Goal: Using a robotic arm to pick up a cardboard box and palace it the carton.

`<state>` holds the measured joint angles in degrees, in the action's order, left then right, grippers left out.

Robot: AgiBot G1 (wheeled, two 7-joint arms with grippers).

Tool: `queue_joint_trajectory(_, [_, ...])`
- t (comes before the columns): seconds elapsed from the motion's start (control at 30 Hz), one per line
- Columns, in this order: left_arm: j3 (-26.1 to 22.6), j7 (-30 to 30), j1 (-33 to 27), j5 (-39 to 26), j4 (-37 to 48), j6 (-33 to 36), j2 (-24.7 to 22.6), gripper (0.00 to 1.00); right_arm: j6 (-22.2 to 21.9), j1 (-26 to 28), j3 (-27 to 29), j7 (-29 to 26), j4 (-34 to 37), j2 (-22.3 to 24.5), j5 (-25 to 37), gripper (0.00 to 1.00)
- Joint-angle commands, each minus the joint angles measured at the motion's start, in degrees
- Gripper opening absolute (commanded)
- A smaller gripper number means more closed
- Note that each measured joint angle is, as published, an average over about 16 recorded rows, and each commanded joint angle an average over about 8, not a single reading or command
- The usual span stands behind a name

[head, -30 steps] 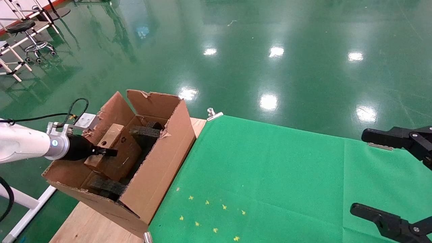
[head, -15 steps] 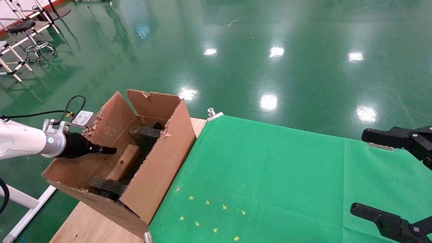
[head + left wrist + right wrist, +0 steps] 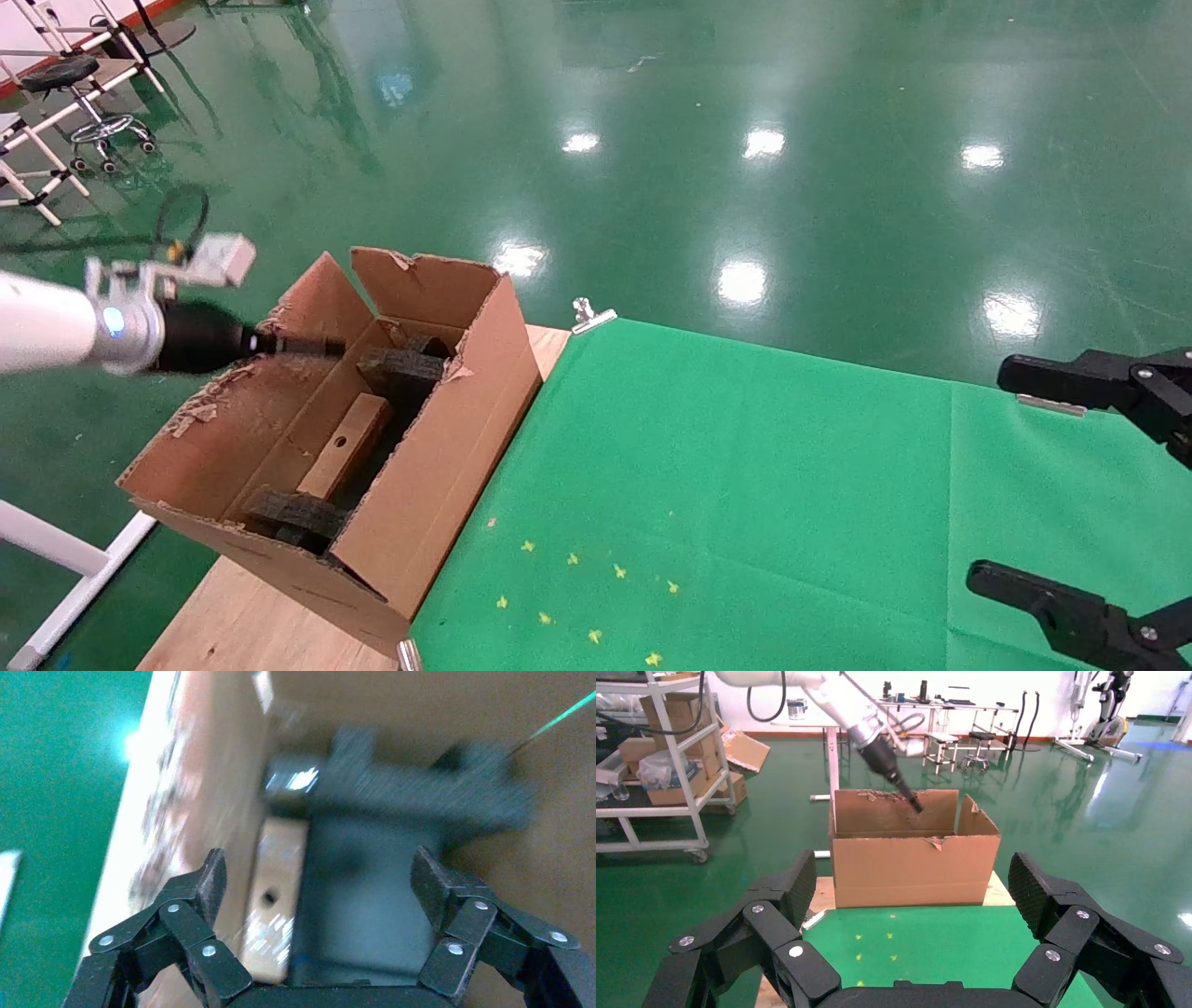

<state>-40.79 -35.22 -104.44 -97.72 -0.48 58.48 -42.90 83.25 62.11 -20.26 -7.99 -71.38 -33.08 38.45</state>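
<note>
The small cardboard box (image 3: 343, 447) stands on its narrow side inside the large carton (image 3: 447, 447), between dark foam blocks (image 3: 402, 367), with its round hole facing up. In the left wrist view the box (image 3: 270, 903) shows below the gripper. My left gripper (image 3: 326, 347) is open and empty above the carton's far-left flap, on the white robotic arm (image 3: 47, 326); it shows open in the left wrist view (image 3: 318, 867). My right gripper (image 3: 1034, 480) is open and empty at the right edge, over the green cloth. The right wrist view shows it (image 3: 912, 874) facing the carton (image 3: 912, 867).
The carton stands on a wooden table (image 3: 251, 615) beside a green cloth (image 3: 745, 485) bearing small yellow marks (image 3: 577, 596). A metal clamp (image 3: 591, 315) holds the cloth's far corner. Shelves with boxes (image 3: 659, 748) stand beyond the table.
My left gripper has let go of the cardboard box, which has dropped between the foam blocks in the carton. The gripper has then risen up and away from the carton.
</note>
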Motion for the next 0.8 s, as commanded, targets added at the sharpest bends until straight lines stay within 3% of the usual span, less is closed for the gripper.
queue_joint_trajectory(0.03, [0.54,-0.52,-1.92,0.77,-0.51,1.74,0.37,1.0,0.0,0.0,0.0,0.0,0.0,0.0,0.0,1.0])
queue_joint_trajectory(0.37, [5.52,-5.31,-8.43,8.21,-1.54,17.47,1.01,1.0,0.0,0.0,0.0,0.0,0.0,0.0,0.0,1.0])
queue_joint_trajectory(0.63, [9.13,-8.78,-8.85,13.64,0.0,29.31,-1.02,1.0,-0.01,0.0,0.0,0.0,0.0,0.0,-0.01,1.0])
queue_joint_trajectory(0.8, [10.29,-9.63,-8.72,15.37,0.72,32.55,-1.93,1.0,-0.02,-0.01,0.0,0.0,0.02,0.01,-0.02,1.0])
